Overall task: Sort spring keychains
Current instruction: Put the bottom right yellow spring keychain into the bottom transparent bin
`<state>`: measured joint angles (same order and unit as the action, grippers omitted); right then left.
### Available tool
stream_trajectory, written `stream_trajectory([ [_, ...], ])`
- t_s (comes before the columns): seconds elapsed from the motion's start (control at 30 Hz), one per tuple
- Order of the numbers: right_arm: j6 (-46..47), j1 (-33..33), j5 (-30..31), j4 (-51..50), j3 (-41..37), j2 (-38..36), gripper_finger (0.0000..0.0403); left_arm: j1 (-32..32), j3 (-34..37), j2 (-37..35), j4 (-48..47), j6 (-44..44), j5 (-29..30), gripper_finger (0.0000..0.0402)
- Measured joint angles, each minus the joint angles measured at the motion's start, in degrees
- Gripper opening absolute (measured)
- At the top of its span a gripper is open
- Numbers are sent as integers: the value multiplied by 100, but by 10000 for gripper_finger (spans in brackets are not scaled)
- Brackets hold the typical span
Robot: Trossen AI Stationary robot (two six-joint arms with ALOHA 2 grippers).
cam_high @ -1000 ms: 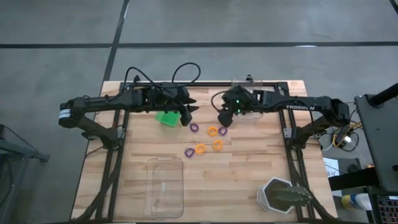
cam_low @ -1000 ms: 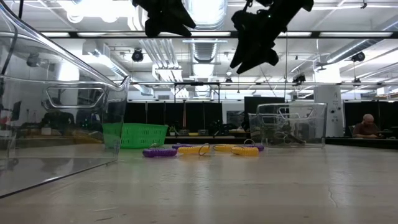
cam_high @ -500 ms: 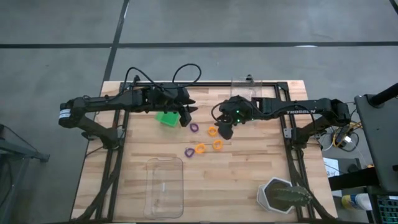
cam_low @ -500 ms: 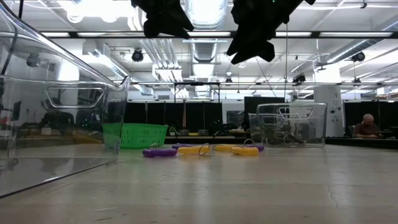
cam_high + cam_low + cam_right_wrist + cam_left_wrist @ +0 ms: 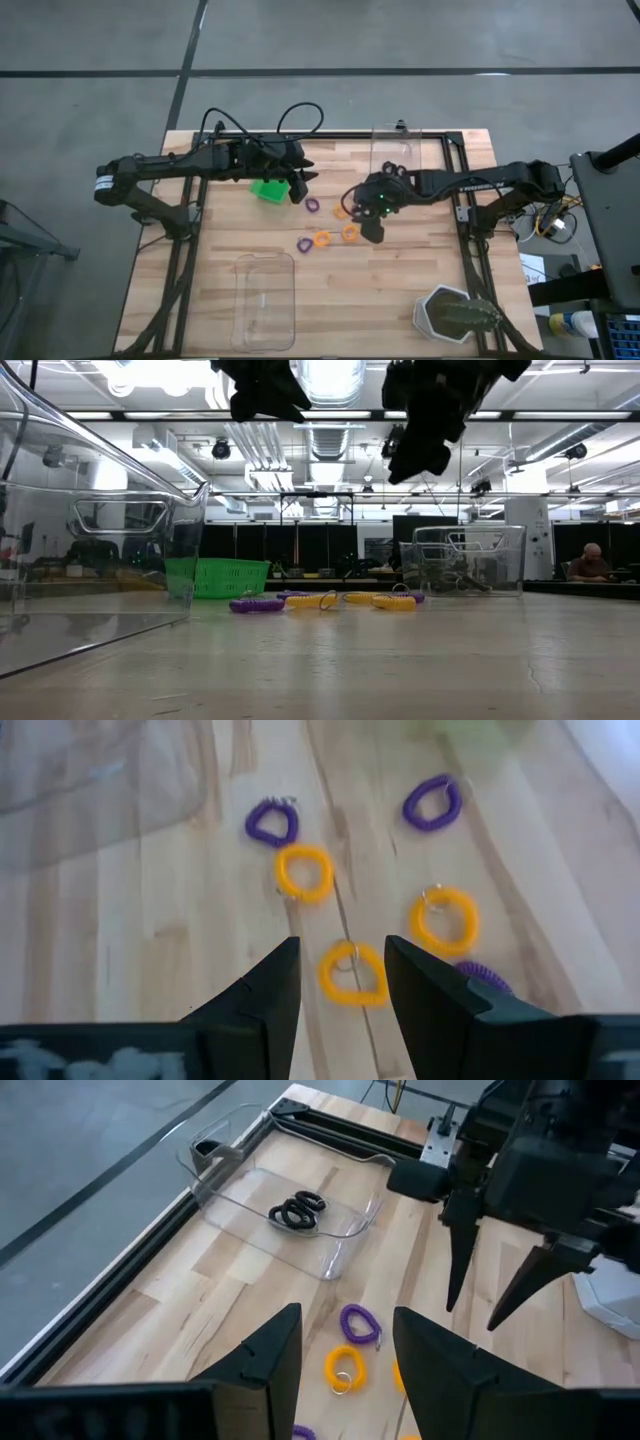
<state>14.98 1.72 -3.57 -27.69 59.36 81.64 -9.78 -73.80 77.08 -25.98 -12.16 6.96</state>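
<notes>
Spring keychains (image 5: 353, 971) lie flat, pointing nowhere, beneath the open, empty right claw (image 5: 340, 982).

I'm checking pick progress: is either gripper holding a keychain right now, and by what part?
Nothing is held. The right gripper hangs open above an orange keychain; the left gripper waits open and empty.

Bare wood (image 5: 400, 280) beside clear tray (image 5: 265, 300)

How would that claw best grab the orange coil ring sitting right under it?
Probably straight down from above, right gripper fingers either side of one stretch of the orange coil ring. It lies flat on the table, clear of its neighbours, so only its rim offers a pinch.
</notes>
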Motion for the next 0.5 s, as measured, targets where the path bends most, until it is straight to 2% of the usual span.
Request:
stream_trajectory([
  [0.17,111,-12,4,162,-275,4,145,0,0,0,-20,-68,0,151],
  [0.3,640,-12,-4,215,-363,266,146,0,57,0,-37,-106,0,151],
  [0.5,981,-69,-533,324,-225,974,146,0,197,0,-96,-183,-2,151],
])
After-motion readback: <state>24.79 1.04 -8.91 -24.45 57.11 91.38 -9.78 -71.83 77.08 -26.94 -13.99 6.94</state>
